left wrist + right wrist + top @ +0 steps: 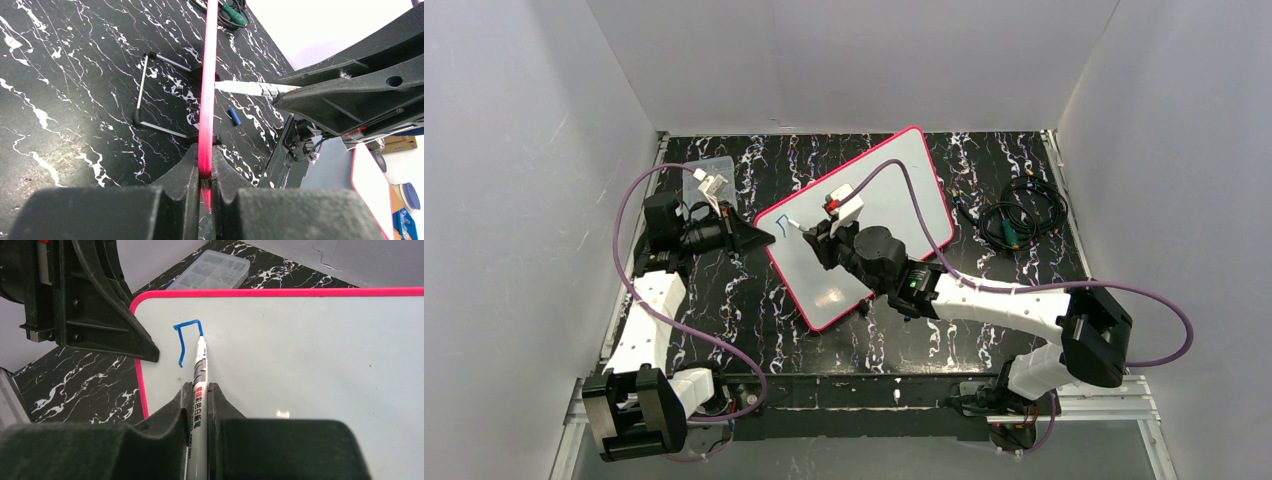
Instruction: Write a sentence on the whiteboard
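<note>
while the left gripper (204, 161) pinches the board (310, 365), the right gripper (200, 396), clamped on a marker (200, 367), has one upper-left stroke (182, 340) done; nearly all the writing is left.

White arms (649, 315), black hands (759, 237) (816, 238), purple cables (617, 225).

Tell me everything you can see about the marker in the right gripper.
The marker is a slim pen with a white-grey barrel, a small red label and printing along it. It looks like plastic. It is uncapped, and its blue tip touches the whiteboard at the end of a hook-shaped blue stroke near the board's corner. The right gripper is shut on the barrel, with the tip pointing away from the wrist.
</note>
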Controlling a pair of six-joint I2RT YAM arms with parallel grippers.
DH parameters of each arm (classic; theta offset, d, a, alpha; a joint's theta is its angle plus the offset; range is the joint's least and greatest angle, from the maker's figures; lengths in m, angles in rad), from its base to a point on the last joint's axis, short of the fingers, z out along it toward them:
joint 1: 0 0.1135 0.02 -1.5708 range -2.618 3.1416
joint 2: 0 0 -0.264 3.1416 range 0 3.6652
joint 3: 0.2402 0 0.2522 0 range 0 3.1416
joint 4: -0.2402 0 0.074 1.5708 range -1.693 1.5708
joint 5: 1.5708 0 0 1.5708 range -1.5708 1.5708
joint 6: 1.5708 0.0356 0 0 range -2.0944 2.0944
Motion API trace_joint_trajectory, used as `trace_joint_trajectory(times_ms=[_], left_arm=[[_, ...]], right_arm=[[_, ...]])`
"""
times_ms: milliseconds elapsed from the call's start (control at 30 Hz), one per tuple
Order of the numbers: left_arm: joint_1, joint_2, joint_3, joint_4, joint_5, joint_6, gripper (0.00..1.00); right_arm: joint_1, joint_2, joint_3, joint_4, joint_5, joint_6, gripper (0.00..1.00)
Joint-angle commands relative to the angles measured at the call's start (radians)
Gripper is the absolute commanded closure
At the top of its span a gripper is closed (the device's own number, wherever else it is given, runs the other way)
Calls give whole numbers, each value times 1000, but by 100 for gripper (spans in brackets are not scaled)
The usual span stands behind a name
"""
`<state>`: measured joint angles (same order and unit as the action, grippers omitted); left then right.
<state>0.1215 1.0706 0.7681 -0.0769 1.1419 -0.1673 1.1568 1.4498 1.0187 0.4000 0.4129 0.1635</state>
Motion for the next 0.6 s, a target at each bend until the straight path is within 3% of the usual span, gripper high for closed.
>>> trace_joint_trajectory(times_ms=[0, 333, 567], left_arm=[[3, -31, 19, -7, 18, 40, 100], [3, -29, 20, -8, 16, 41, 100], [3, -29, 20, -7, 16, 42, 100]], right_arm=[[-2, -28, -15, 17, -21, 11, 99], [3, -1, -3, 28, -88, 3, 99], [4, -11, -10, 13, -23, 12, 99]])
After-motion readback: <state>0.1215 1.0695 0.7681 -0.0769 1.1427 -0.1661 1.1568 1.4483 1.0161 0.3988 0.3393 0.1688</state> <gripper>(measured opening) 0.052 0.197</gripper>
